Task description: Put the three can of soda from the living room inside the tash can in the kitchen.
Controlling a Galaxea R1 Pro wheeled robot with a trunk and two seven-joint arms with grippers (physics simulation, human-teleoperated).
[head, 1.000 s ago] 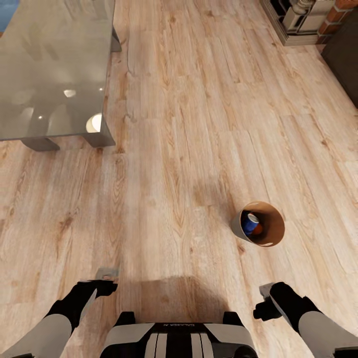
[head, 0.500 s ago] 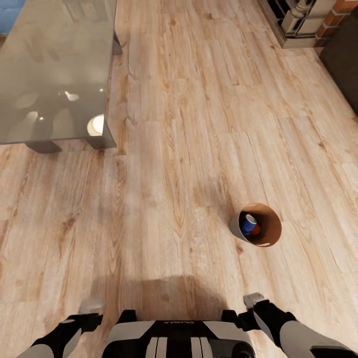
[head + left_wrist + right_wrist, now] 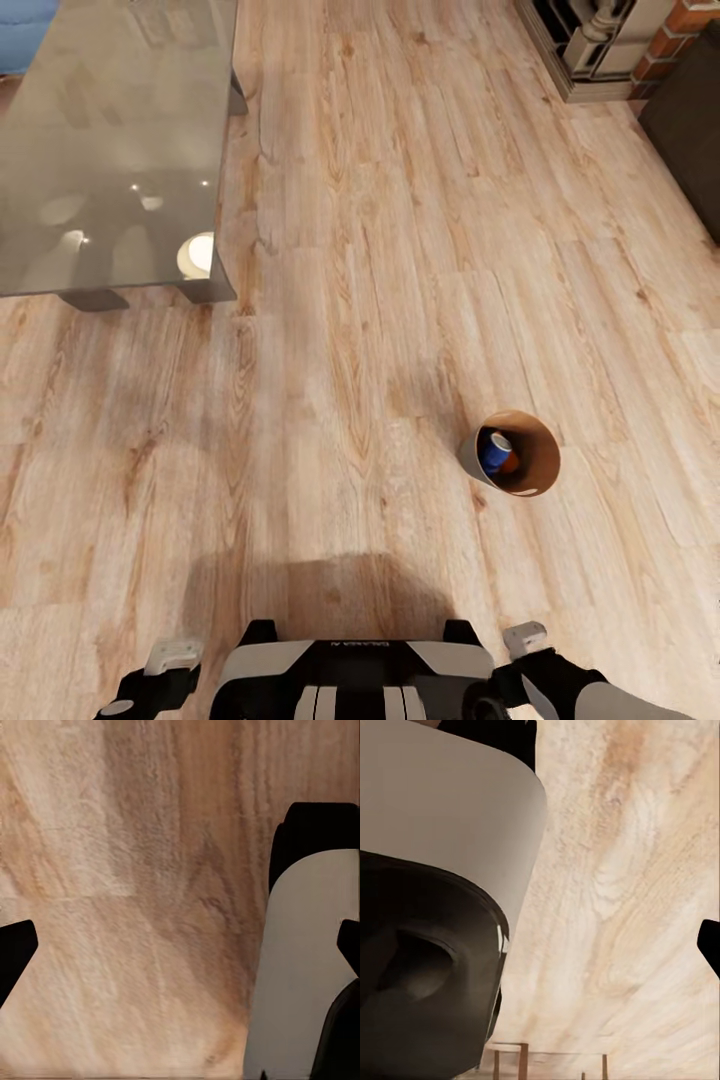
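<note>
Where the pale wooden plank floor spread out below our head camera, we saw the small round tapered bin, brown inside and pale grey outside, standing upright on the boards ahead of us and toward our right. Inside it lay a blue cylindrical drink can with a silvery end, tilted against the near wall, and just behind it an orange can of which only a small part showed; whether a third can lay beneath them we could not tell. The grey glass-topped bench stood well apart from the bin at the far left, with a strip of blue sofa beyond its far corner. At the far right we saw the red brick fireplace and, beside it, the edge of a dark low cabinet. Our own grey and black trunk sat at the lower edge of the head view, with the left tool and the right tool low on either side of it, both well apart from the bin. In the left wrist view, black fingertips stood far apart over bare floor, so that tool was wide and held nothing. In the right wrist view one black fingertip showed beside the curved body of our base, and we could not tell how that tool stood.
</note>
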